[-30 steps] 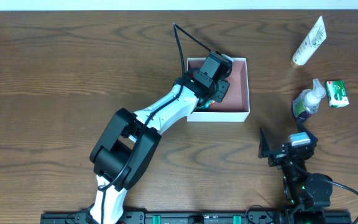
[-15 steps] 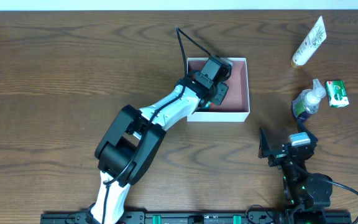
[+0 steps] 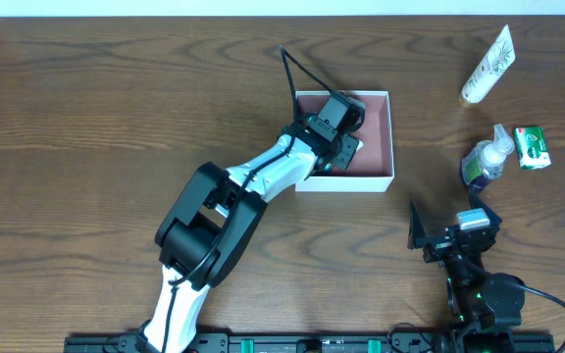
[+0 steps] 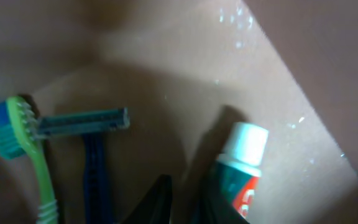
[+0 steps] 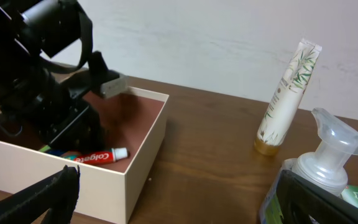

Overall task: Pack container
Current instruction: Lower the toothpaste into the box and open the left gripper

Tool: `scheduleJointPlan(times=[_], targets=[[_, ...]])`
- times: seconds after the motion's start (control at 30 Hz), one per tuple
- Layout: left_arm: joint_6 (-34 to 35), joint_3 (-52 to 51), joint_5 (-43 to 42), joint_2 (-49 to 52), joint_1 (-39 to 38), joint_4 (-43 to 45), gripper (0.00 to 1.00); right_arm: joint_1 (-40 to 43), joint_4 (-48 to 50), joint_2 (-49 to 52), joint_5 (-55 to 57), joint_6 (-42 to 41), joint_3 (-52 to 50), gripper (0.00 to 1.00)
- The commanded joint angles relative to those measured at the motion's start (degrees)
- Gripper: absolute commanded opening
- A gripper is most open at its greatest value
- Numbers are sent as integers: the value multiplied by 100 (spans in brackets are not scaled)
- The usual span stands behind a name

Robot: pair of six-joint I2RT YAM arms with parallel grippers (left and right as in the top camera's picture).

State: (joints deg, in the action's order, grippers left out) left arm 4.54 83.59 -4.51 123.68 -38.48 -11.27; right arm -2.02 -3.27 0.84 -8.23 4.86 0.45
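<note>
Wooden table [image 3: 86, 108], brown grain, fills most of the overhead view.

Left arm [image 3: 263, 172], white and black, stretches from the near edge up and right, and its wrist is down inside the container. Right arm [image 3: 479, 284] is folded low at the near right corner, well apart from the container.

Container [image 3: 361, 182]: square shallow white box with a dusty-pink floor, at the far centre of the table, a bit right of the middle. It sits upright and flat on the wood.

Lotion tube [image 3: 487, 65], cream with a leaf print, stands on its cap at the far right. Pump bottle [image 3: 486, 159] stands nearer than the tube, on the right side. Green soap box [image 3: 532, 146] is just beside the bottle, on its right.

Inside the container:
- Toothpaste tube [image 4: 241, 171], white cap, red and green print, lies low over the pink floor with its cap pointing away from the fingers.
- Toothbrush [image 4: 39, 168], green handle and blue head, lies on the floor to the left of the tube.
- Razor [image 4: 92, 124], blue, lies just beside the toothbrush, its head close to the brush head.

Left gripper [image 4: 185, 186]: jaws pinched nearly together on the tail end of the toothpaste tube.

Right gripper [image 5: 179, 177]: jaws spread fully wide with nothing between them, facing the container and the bottles.
</note>
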Motion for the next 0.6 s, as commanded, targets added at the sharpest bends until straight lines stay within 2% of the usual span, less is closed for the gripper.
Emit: scheduleJointPlan(times=[0.0,0.23,0.57], targets=[[66,74,-37,96,-22,-20,17,-42,-20,-9,-59,35,-13,99],[66,74,-26,96,-22,-17,17,-42,-20,-9,-59,35,-13,99],[223,74,400,96,-22,-15,17,-42,-20,-9,-59,35,-13,99]])
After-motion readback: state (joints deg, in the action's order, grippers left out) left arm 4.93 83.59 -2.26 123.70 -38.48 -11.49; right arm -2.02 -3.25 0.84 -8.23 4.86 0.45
